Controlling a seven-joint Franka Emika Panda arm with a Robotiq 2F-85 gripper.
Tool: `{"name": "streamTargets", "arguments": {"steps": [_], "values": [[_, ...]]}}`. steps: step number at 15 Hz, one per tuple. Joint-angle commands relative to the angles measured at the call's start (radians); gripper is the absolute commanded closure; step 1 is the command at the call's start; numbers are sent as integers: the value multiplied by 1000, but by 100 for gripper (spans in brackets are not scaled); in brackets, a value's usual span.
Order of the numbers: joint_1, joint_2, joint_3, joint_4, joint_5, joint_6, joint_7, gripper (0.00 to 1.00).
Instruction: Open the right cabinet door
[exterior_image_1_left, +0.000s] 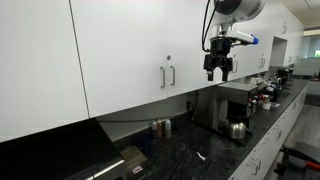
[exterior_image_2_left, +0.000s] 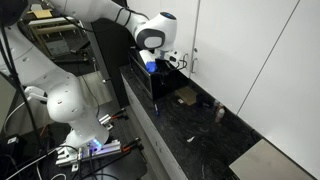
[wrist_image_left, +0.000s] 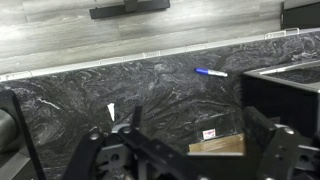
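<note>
Gripper (exterior_image_1_left: 218, 68) | fingers spread wide apart | hangs in front of right cabinet door (exterior_image_1_left: 192, 45), which sits shut | its silver bar handle (exterior_image_1_left: 172, 75) is just beside gripper | blue pen (wrist_image_left: 210, 72) lies on black marble counter (wrist_image_left: 150, 95) | white tag (wrist_image_left: 208, 133), print too small to read

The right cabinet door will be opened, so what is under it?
A silver and black machine and a metal pot stand on the dark counter below. Whatever is behind the shut door is hidden.
</note>
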Motion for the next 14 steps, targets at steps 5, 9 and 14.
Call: {"name": "streamTargets", "arguments": {"steps": [5,9,14], "values": [[6,54,7,11,71,159,-59,0],[25,82,17,9,104,256,-109,0],[44,146,38,21,82,453,-125,0]]}}
